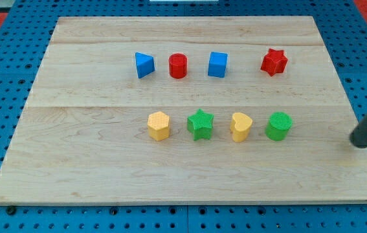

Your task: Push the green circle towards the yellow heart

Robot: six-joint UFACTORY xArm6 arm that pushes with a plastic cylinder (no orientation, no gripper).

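**A:** What sits closest to us?

**B:** A row: yellow hexagon (159,125), green star (200,123), yellow heart (240,126), green circle (278,125).

**A:** Where is the circle?

**B:** Just beside the heart, on its right, not touching.

**A:** And my tip (360,142)?

**B:** Far right of the circle, well apart. It has no pincer, just a rod.

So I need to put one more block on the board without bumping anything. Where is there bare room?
The widest bare strip runs along the view's bottom, below the yellow hexagon, green star, yellow heart and green circle. The view's left, beside the blue triangle, is bare too. The two rows are spaced out. My tip sits at the right edge.
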